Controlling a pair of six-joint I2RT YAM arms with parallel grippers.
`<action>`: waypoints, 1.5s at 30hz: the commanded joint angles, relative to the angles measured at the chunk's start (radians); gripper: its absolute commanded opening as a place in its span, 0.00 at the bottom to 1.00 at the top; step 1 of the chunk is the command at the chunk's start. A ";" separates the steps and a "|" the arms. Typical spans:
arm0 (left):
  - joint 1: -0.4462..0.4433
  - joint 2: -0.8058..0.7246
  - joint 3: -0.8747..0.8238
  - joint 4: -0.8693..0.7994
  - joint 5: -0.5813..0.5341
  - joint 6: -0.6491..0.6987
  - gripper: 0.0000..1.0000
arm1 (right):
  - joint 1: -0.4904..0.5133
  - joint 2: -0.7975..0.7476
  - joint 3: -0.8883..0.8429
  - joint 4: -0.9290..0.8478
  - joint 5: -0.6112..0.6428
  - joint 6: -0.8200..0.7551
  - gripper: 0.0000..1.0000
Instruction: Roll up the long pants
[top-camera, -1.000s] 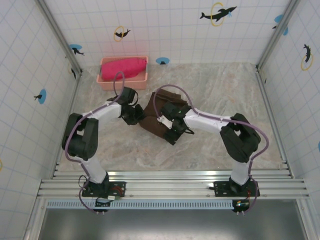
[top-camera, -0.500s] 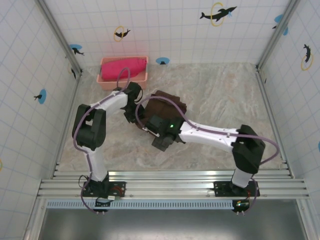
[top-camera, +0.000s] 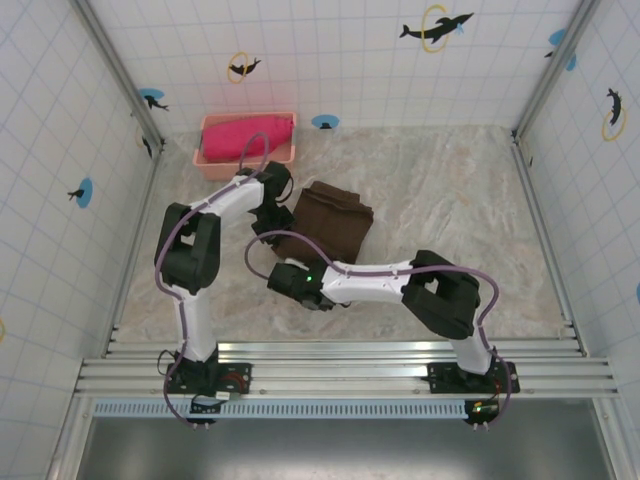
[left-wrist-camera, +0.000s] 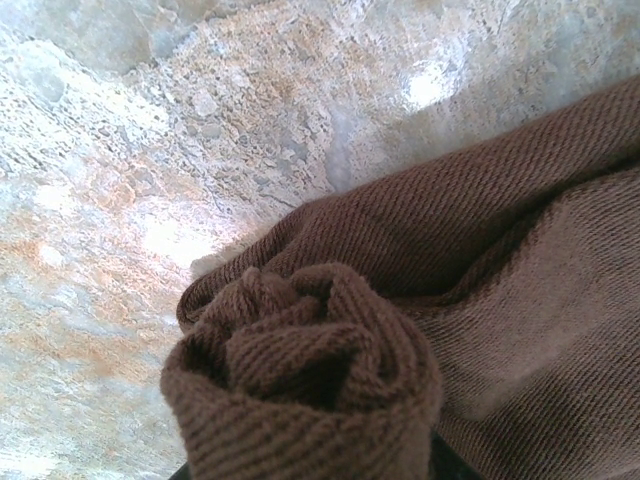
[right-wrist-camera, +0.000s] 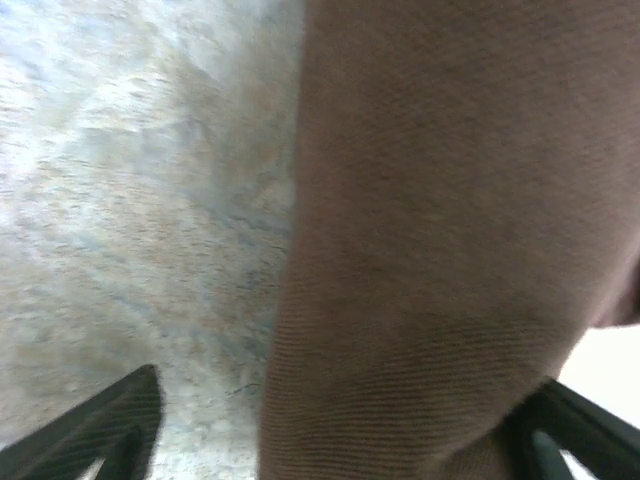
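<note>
Seemingly, the left hand (top-camera: 272, 222) pinched the rolled end of the long pants (top-camera: 335, 220) on the table (top-camera: 450, 200); the right hand (right-wrist-camera: 347, 385) stood wide astride the cloth. An uneven close could loosen the roll.

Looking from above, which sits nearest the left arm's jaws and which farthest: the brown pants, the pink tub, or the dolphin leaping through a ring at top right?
1. The long pants, right against the left jaws, on their right.
2. The pink tub, behind them by the back wall.
3. The ringed dolphin, far back right, high on the wall.
</note>
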 joint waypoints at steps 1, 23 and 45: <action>-0.007 0.075 -0.031 -0.107 -0.038 -0.015 0.00 | 0.012 0.029 -0.052 -0.009 0.142 0.028 0.74; 0.004 -0.347 -0.438 0.311 -0.054 0.058 0.97 | -0.340 0.048 -0.038 -0.013 -0.744 -0.154 0.00; 0.064 -0.769 -0.689 0.714 -0.115 -0.077 0.98 | -0.411 0.189 0.043 -0.088 -0.902 -0.179 0.00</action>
